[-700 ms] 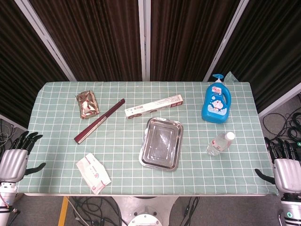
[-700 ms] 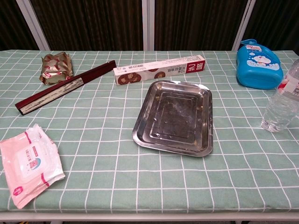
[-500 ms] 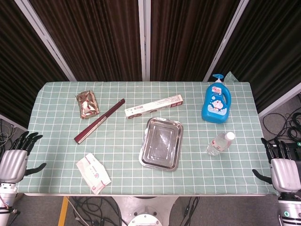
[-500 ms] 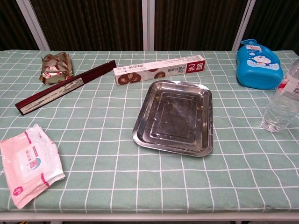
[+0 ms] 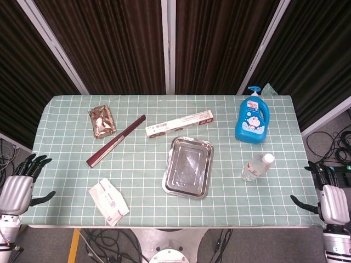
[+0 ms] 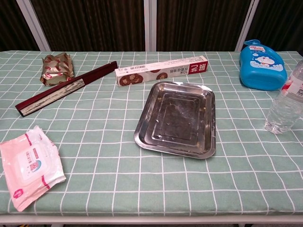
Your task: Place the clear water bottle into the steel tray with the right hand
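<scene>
The clear water bottle (image 5: 256,166) (image 6: 286,101) with a white cap stands upright on the table right of the steel tray (image 5: 188,167) (image 6: 176,119), which holds nothing. My right hand (image 5: 332,198) hangs off the table's right front corner, fingers apart, holding nothing, well short of the bottle. Off the left front corner, my left hand (image 5: 17,186) is likewise spread and holds nothing. The chest view shows neither hand.
A blue soap bottle (image 5: 252,117) stands behind the water bottle. A long cookie box (image 5: 180,124), a dark red stick (image 5: 115,141), a gold foil packet (image 5: 102,120) and a wipes pack (image 5: 109,201) lie left of and behind the tray.
My right hand has turned slightly but barely shifted at the right edge of the head view. The left hand has barely moved. Objects on the table have not moved.
</scene>
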### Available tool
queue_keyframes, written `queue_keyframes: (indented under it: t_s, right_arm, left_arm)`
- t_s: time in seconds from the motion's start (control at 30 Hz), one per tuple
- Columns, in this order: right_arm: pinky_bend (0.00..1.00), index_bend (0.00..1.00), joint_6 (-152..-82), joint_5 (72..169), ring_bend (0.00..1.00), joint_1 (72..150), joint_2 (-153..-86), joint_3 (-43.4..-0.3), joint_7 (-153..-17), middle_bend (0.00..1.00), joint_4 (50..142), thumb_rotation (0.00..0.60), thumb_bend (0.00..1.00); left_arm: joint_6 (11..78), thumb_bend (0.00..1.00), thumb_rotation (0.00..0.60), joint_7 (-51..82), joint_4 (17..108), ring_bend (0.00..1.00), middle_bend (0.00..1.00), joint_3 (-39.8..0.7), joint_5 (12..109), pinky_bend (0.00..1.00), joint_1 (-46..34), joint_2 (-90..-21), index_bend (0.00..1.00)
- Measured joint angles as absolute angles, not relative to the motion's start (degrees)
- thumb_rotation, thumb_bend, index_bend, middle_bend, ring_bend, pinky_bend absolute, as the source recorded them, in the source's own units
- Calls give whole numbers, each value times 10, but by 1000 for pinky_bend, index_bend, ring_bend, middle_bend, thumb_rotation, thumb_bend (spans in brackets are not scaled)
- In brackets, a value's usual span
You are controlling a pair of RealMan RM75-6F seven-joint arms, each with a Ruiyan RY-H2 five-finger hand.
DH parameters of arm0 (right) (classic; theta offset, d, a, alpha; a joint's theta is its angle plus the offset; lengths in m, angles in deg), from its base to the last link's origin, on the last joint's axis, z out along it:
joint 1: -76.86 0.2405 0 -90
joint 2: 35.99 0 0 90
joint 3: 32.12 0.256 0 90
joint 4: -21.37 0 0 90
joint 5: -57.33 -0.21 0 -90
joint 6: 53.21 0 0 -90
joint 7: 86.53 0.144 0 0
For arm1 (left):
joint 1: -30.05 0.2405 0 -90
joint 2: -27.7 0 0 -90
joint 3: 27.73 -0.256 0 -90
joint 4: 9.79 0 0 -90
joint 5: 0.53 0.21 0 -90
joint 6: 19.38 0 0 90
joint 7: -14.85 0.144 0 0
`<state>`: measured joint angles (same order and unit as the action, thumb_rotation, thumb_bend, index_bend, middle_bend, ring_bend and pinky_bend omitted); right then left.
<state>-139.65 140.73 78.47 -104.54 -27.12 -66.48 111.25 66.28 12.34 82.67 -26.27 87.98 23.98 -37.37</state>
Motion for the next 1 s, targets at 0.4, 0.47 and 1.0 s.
queue_keyframes:
  t_s: [0.4, 0.47, 1.0]
  right_arm:
    - [156, 131, -1325, 1396, 125, 812, -1088, -247, -242, 306, 979, 600, 47]
    - [156, 131, -1313, 1397, 124, 821, -1100, -244, -224, 306, 939, 600, 30]
    - [140, 134, -1211, 1430, 113, 926, -1207, -250, -176, 268, 774, 600, 0]
  left_arm:
    - [667, 137, 600, 125, 812, 97, 235, -258, 888, 190, 235, -381, 236]
    - [668, 137, 600, 124, 810, 97, 235, -257, 889, 190, 234, -383, 236]
    - [675, 136, 600, 104, 779, 97, 235, -253, 893, 190, 229, -387, 236]
